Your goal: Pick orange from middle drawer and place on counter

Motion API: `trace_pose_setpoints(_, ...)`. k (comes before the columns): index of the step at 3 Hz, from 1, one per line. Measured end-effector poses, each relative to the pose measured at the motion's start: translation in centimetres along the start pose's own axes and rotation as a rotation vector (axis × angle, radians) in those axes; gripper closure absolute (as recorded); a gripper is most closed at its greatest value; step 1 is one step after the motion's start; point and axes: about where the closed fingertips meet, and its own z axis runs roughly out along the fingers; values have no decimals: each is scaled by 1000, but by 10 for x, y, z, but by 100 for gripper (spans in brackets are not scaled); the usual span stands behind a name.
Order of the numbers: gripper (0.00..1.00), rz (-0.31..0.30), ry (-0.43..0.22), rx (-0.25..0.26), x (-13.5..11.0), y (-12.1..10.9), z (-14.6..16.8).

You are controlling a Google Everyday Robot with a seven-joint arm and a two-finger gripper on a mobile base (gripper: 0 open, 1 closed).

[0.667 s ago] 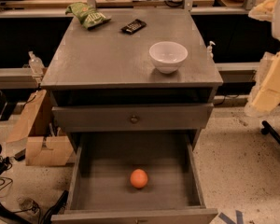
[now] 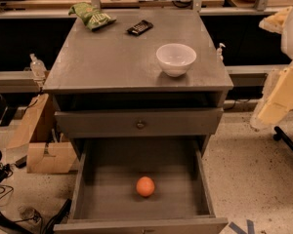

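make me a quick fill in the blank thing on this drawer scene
The orange lies in the middle drawer, which is ____, not shut.
On the counter stands a bowl coloured ____.
The gripper hangs at the view's ____ edge, off the counter.
Missing: open; white; right.

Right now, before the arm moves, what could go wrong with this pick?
The orange lies loose on the flat floor of the middle drawer; a nudge may roll it. The gripper is off at the right, and may pass near the white bowl on the counter, which it could knock.
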Motion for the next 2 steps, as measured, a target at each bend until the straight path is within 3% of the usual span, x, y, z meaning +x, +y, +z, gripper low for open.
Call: trace_pose_setpoints(2,0,92,-215,-19,41,41,118)
